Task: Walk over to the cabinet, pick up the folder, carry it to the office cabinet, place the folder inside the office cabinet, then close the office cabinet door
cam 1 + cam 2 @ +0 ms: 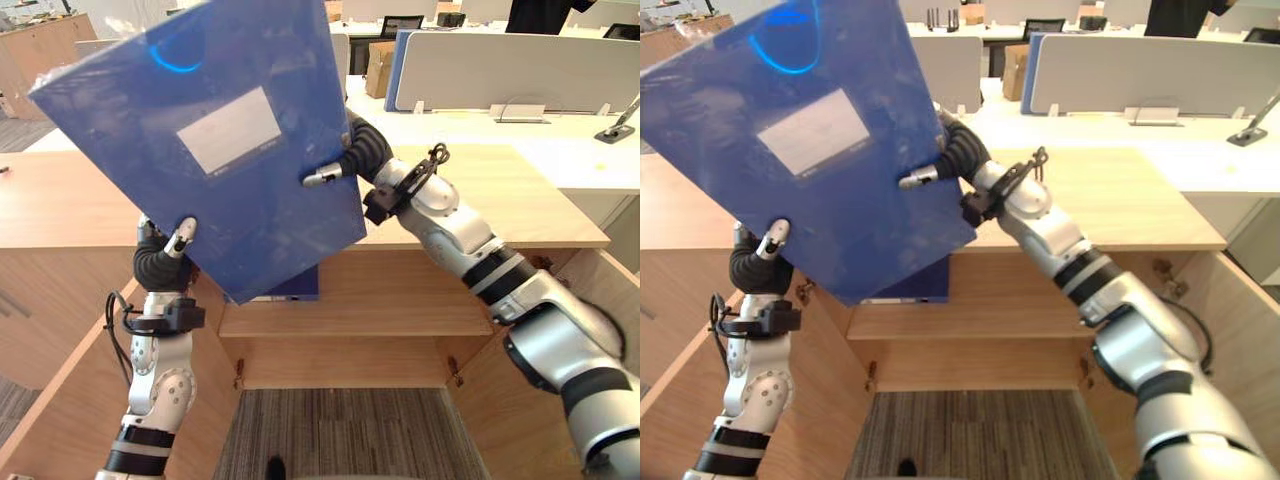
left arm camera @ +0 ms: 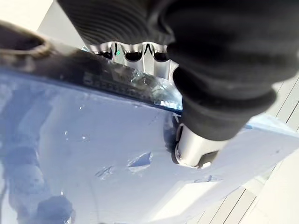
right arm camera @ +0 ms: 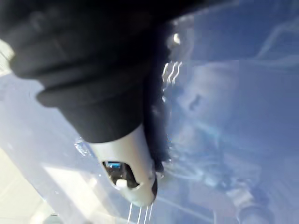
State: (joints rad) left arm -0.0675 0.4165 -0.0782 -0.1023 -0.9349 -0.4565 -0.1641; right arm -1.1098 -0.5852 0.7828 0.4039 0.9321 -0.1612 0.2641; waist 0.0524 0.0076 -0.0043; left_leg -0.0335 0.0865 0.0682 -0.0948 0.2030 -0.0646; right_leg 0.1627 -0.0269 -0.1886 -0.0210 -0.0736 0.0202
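Folder (image 1: 230,150) hung tilted above the open office cabinet (image 1: 540,200), carried there but not yet put inside.

We saw the left robot hand (image 1: 165,260) pinching the blue folder's lower corner, thumb on its face and fingers curled behind. The right robot hand (image 1: 355,155) was open at its far edge, over the cabinet's top. Between them the folder sat in the air just above and in front of the cabinet's opening. The left door (image 1: 60,390) and right door (image 1: 485,430) stood swung wide, and the shelf (image 1: 380,320) inside held a dark blue thing (image 1: 298,285) half hidden behind the folder. We judged the walk, the pick-up and the carry done. Lowering the folder onto the shelf, letting go and shutting the door were left.
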